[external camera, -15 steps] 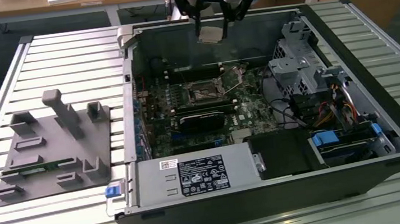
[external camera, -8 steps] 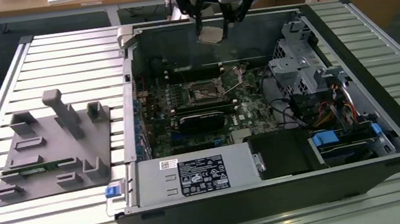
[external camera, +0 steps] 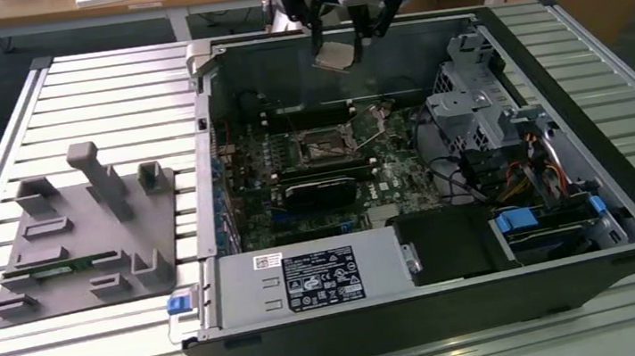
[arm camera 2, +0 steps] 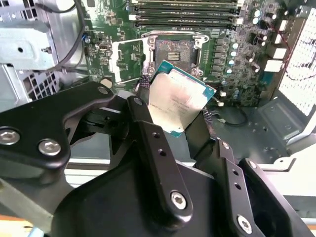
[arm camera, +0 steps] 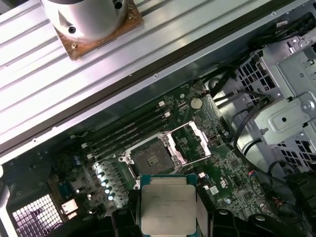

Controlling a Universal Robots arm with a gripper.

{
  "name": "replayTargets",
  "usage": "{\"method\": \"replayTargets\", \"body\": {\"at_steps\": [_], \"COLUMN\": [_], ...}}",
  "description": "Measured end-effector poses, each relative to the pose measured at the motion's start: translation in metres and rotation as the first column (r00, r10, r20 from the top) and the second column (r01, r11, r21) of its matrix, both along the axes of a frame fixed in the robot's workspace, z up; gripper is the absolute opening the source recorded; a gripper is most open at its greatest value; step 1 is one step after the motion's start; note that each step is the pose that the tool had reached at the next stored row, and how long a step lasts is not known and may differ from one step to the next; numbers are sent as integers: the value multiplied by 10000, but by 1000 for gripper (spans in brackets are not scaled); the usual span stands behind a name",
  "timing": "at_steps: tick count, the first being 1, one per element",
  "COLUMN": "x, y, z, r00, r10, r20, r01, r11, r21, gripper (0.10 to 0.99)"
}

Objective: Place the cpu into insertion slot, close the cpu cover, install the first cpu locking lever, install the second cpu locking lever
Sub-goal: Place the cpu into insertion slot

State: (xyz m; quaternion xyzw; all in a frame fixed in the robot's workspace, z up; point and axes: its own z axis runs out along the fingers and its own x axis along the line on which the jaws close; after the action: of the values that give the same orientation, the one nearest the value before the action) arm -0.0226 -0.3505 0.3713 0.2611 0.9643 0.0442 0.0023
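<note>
the black two-finger tool is clenched on the small flat square cpu with a dull silver-grey metal top, with one finger on each of two opposite edges. the cpu hangs tilted in the air, above the small square black insertion slot with a silver metal rim and well apart from it, near the upper wall of the open black computer case. in both wrist views the metal top of the cpu faces the camera.

the contact field of the insertion slot is exposed. the thin square silver metal cpu cover with a large window is swung open and stands just beside the insertion slot, joined to it at one edge. long narrow black memory slots run along another side of the insertion slot on the green circuit board.

the case lies on a slatted metal desk. a grey moulded fixture plate rests on the desk outside the case, well apart from the insertion slot, at the exterior view's left.
</note>
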Motion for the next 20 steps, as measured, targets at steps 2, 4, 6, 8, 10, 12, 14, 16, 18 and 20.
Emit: {"method": "replayTargets", "body": {"at_steps": [2, 4, 6, 8, 10, 12, 14, 16, 18, 20], "x": [0, 0, 0, 0, 0, 0, 0, 0, 0, 0], "y": [0, 0, 0, 0, 0, 0, 0, 0, 0, 0], "z": [-2, -3, -5, -7, -8, -10, -11, -13, -14, -15], "r00": [9997, 9990, 9978, 9962, 9943, 9923, 9906, 9885, 9862, 9833], "r10": [-239, -450, -660, -868, -1064, -1235, -1371, -1509, -1657, -1817], "r20": [0, 0, 0, 0, 0, 0, -1, 0, 0, 0], "r01": [239, 450, 660, 868, 1064, 1235, 1371, 1509, 1657, 1817], "r11": [9997, 9990, 9978, 9962, 9943, 9923, 9906, 9885, 9862, 9833], "r21": [-1, -1, -2, -1, -2, -1, -2, -2, -3, -2], "gripper": [537, 537, 537, 537, 537, 537, 537, 537, 537, 537]}}
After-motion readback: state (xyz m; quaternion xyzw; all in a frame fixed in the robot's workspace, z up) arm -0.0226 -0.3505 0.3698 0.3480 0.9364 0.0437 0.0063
